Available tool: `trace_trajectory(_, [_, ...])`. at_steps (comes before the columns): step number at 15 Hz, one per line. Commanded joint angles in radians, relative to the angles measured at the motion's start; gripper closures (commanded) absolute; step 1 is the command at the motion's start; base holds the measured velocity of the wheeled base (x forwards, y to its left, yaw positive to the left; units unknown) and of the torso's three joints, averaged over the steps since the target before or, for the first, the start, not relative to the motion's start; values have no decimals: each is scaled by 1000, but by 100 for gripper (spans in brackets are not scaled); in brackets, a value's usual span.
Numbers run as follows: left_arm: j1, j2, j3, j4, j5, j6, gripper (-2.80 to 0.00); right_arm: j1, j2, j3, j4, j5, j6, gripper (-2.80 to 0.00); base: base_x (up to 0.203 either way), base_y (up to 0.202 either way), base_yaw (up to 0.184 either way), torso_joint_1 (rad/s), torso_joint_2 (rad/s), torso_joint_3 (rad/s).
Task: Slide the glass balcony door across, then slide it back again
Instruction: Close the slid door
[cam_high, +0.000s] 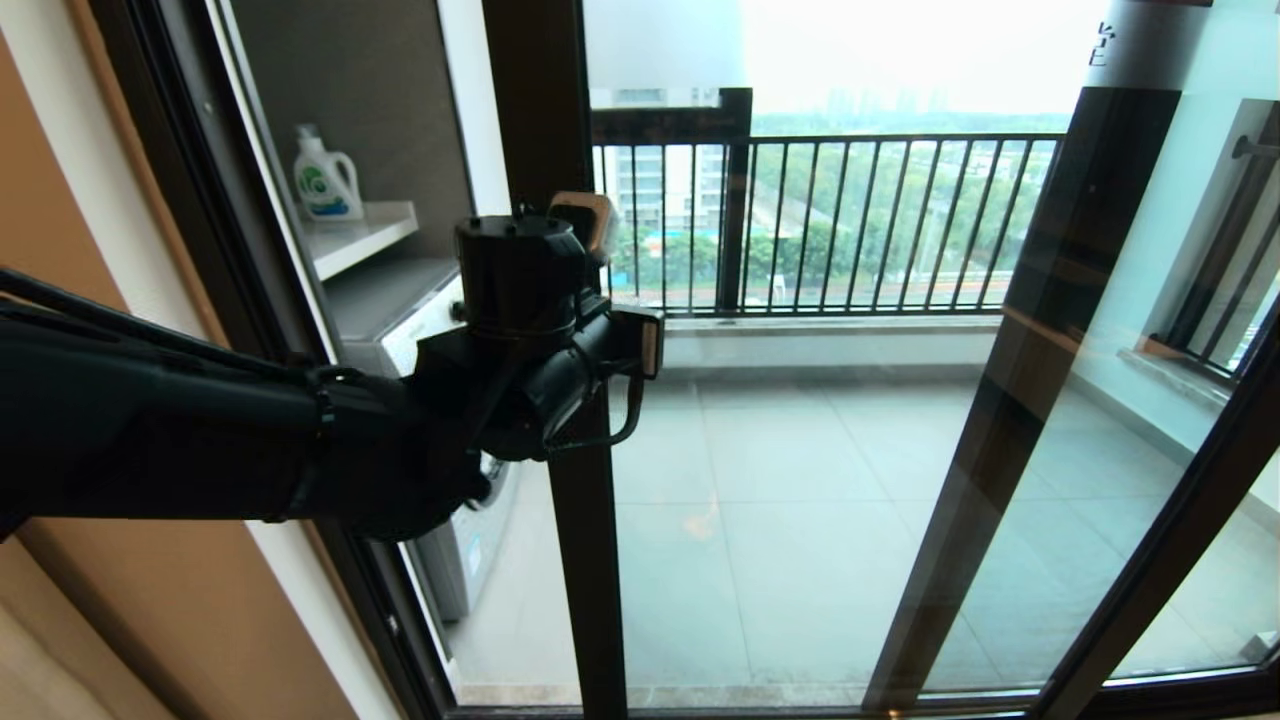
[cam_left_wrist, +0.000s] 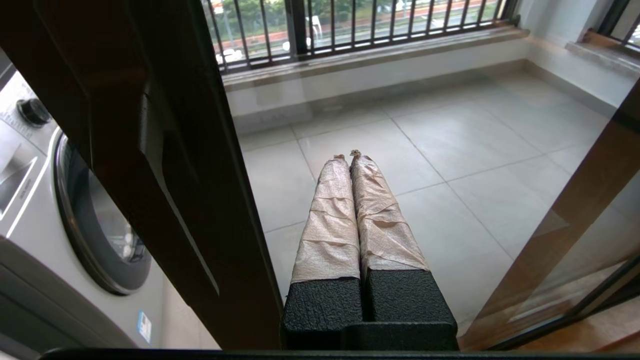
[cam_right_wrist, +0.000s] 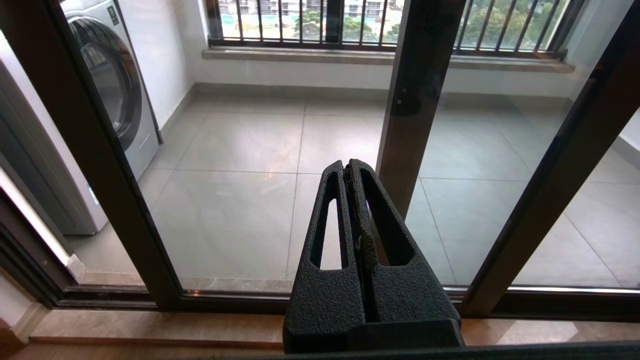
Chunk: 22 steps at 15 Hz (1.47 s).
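Observation:
The glass balcony door (cam_high: 585, 560) has a tall dark brown stile with clear glass to its right and a frosted strip (cam_high: 660, 45) along the top. A gap stands between this stile and the outer frame on the left. My left gripper (cam_high: 588, 218) is raised against the stile at mid height. In the left wrist view its tape-wrapped fingers (cam_left_wrist: 330, 225) are shut with nothing between them, lying close beside the stile (cam_left_wrist: 165, 150), which bears a dark recessed handle. My right gripper (cam_right_wrist: 347, 162) is shut and empty, held low before the door's glass (cam_right_wrist: 225, 210). It is out of the head view.
A white washing machine (cam_high: 455, 560) stands behind the gap, with a detergent bottle (cam_high: 326, 178) on a shelf (cam_high: 365, 235) above it. A second dark stile (cam_high: 1040, 400) crosses the glass on the right. The balcony railing (cam_high: 850, 220) is beyond the tiled floor (cam_high: 800, 500).

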Motion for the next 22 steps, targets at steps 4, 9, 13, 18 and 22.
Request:
trace_trajectory(4, [60, 39, -20, -3, 88, 1, 0, 0, 0, 3, 0, 1, -1, 0, 0, 0, 0, 0, 0, 0])
trace_trajectory(9, [115, 105, -95, -4, 147, 1, 0, 0, 0, 3, 0, 1, -1, 0, 0, 0, 0, 0, 0, 0])
trace_trajectory(13, [137, 111, -95, -4, 150, 3, 0, 0, 0, 3, 0, 1, -1, 0, 0, 0, 0, 0, 0, 0])
trace_trajectory(18, [174, 92, -90, -3, 155, 3, 0, 0, 0, 3, 0, 1, -1, 0, 0, 0, 0, 0, 0, 0])
trace_trajectory(22, [190, 73, -75, -1, 155, 4, 0, 0, 0, 3, 0, 1, -1, 0, 0, 0, 0, 0, 0, 0])
